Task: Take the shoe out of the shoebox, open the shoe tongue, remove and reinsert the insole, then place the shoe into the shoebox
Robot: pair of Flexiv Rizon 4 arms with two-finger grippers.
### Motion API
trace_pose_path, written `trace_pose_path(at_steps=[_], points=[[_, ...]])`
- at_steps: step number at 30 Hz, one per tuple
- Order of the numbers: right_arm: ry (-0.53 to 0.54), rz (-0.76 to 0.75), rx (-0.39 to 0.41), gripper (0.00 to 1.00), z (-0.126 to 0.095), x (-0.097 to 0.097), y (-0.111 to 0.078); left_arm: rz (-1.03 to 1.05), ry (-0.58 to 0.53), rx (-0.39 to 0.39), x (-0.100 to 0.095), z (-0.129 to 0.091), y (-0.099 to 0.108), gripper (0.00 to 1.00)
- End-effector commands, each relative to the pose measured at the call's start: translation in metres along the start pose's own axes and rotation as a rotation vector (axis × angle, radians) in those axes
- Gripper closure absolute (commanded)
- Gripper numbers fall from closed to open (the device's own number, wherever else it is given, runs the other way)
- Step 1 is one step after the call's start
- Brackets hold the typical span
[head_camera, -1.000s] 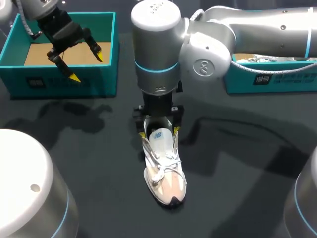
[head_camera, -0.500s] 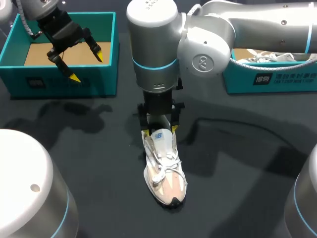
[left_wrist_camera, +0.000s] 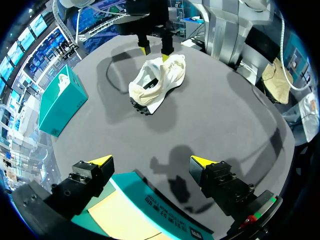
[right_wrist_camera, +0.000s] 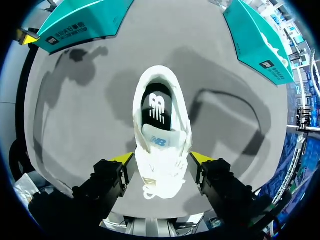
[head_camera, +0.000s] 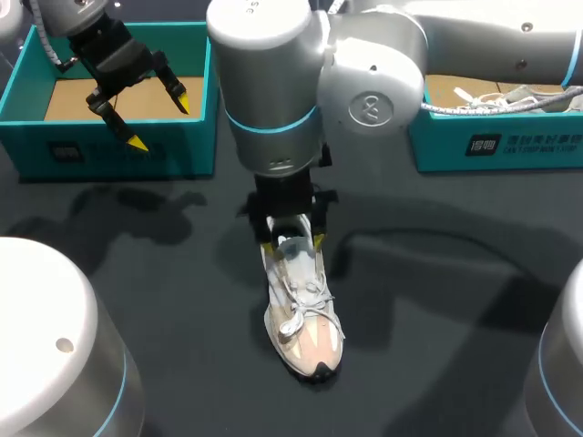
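Note:
A white and beige shoe (head_camera: 305, 319) stands upright on the dark table, toe toward the front edge. My right gripper (head_camera: 291, 246) comes straight down over its rear half. In the right wrist view the right gripper (right_wrist_camera: 162, 159) has its fingers apart to either side of the shoe (right_wrist_camera: 162, 175) beside the tongue (right_wrist_camera: 159, 141). The black insole (right_wrist_camera: 157, 107) shows in the shoe's opening. My left gripper (head_camera: 159, 120) hangs open and empty over the front wall of the teal shoebox (head_camera: 118, 150) at the back left. From the left wrist the left gripper (left_wrist_camera: 151, 161) faces the shoe (left_wrist_camera: 157, 82) across the table.
A second teal box (head_camera: 496, 141) at the back right holds white laces and paper, and my right arm stretches in front of it. Both boxes (right_wrist_camera: 80, 22) (right_wrist_camera: 260, 42) lie well beyond the shoe's heel. Round robot bases sit at the front corners.
My right gripper's fingers have risen and partly closed from wide open, and the arm has shifted slightly left. The left arm has not moved.

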State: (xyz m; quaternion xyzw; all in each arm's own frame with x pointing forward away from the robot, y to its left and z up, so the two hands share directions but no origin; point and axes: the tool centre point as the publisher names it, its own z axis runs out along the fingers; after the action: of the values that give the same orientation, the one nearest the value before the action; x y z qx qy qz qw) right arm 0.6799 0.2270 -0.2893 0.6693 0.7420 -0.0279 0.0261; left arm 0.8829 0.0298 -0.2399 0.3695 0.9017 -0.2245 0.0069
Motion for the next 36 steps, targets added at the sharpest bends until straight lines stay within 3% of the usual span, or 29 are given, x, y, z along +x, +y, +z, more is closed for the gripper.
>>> trace_pose_path(at_steps=[1, 3, 10, 16, 36], points=[[-0.007, 0.013, 0.002, 0.38, -0.005, 0.0, -0.017, 0.0, 0.002, -0.002, 0.0, 0.0, 0.0, 0.0], [-0.005, 0.022, 0.007, 0.5, -0.005, -0.001, -0.025, 0.0, 0.002, -0.002, 0.0, 0.0, 0.0, 0.0], [0.012, 0.058, 0.008, 0.72, 0.0, -0.004, -0.05, 0.0, 0.002, -0.002, 0.0, 0.0, 0.0, 0.0], [0.007, 0.07, -0.001, 0.7, 0.006, -0.007, -0.055, 0.0, 0.002, -0.002, 0.0, 0.0, 0.0, 0.0], [0.086, -0.011, -0.019, 0.71, 0.053, -0.012, 0.012, 0.0, 0.002, -0.002, 0.0, 0.0, 0.0, 0.0]])
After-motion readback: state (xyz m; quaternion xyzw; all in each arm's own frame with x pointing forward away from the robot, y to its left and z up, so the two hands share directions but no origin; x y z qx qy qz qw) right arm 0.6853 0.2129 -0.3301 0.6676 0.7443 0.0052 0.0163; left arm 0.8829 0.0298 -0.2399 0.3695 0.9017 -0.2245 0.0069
